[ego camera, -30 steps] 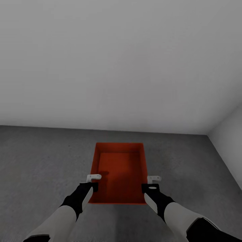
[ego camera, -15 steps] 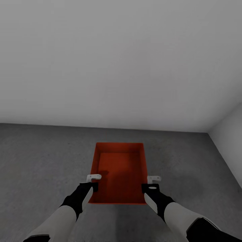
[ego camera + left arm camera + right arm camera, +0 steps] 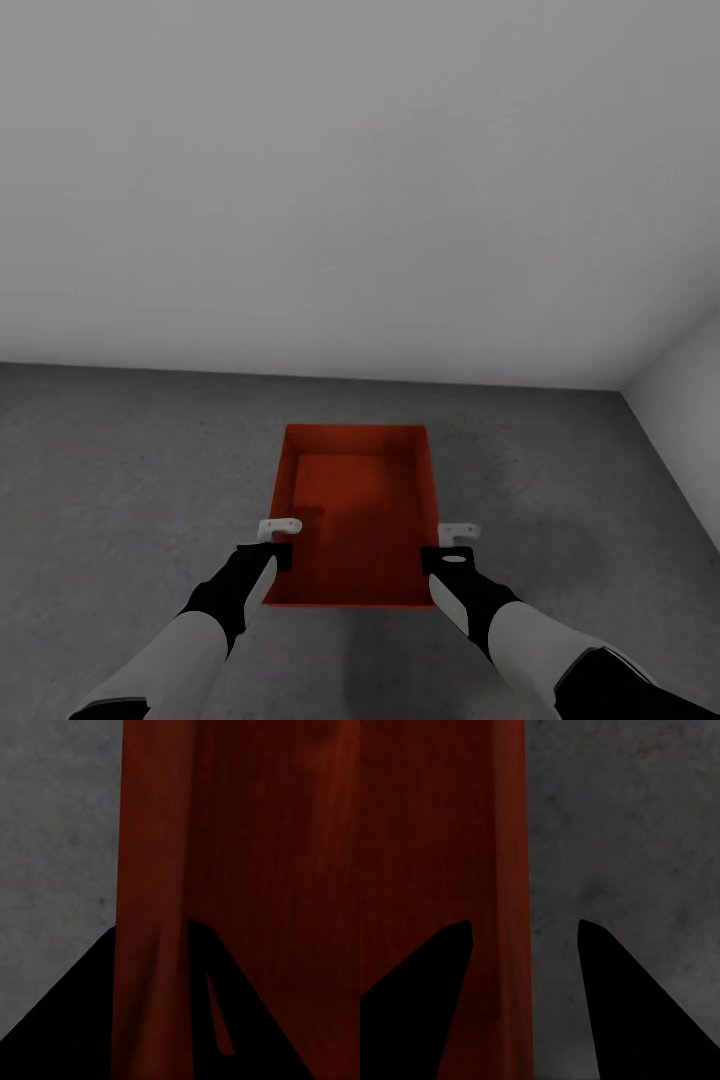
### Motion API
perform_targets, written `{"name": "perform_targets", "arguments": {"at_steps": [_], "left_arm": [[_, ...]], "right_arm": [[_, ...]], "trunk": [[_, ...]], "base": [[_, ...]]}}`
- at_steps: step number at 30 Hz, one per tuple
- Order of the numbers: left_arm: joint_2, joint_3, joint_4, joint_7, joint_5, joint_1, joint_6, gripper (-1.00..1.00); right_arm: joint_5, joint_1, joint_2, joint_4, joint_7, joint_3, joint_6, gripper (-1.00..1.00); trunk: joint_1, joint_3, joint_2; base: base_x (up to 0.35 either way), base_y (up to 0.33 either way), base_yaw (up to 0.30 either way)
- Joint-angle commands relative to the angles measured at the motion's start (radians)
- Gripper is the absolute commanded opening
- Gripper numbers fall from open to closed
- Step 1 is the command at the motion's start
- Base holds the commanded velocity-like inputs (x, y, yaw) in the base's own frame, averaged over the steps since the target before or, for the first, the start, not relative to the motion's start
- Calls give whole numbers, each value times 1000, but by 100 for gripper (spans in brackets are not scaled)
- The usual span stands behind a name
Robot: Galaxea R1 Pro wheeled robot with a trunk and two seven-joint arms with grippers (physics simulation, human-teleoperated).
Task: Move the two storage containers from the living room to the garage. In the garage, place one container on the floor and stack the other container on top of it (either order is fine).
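One orange-red storage container [image 3: 355,510] lies lengthwise between my two arms, over the garage's dark grey concrete floor [image 3: 120,470]. My left gripper [image 3: 280,528] sits on its left wall near the front end. In the left wrist view that gripper [image 3: 150,924] is shut on the container wall [image 3: 150,870]. My right gripper [image 3: 458,533] sits at the right wall. In the right wrist view its fingers [image 3: 525,921] stand apart on either side of the wall [image 3: 510,832], with gaps showing. The second container is out of view.
A plain pale grey wall [image 3: 360,200] stands beyond the container. A side wall [image 3: 690,420] closes the corner at the right. Bare concrete [image 3: 622,832] spreads on both sides of the container.
The line where floor meets wall has risen slightly in the picture, so the camera has moved. The container and both grippers hold the same place in the view.
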Motion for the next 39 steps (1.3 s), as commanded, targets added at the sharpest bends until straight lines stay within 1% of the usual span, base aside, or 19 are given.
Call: {"name": "perform_targets", "arguments": {"at_steps": [1, 4, 22, 39], "left_arm": [[5, 4, 0, 5, -23, 1, 9, -100], [5, 4, 0, 5, -23, 1, 9, -100], [5, 4, 0, 5, -23, 1, 8, -100], [5, 5, 0, 6, -23, 1, 8, -100]], "right_arm": [[12, -1, -1, -30, -3, -23, 7, -100], [12, -1, -1, -30, -2, -23, 7, -100], [12, -1, -1, -24, -2, -23, 7, -100], [12, -1, -1, -24, -2, -23, 7, -100]], "trunk": [[4, -4, -8], [15, -13, -29], [15, -13, -29], [80, -67, -148]], "base": [[0, 0, 0], [0, 0, 0], [0, 0, 0], [0, 0, 0]]}}
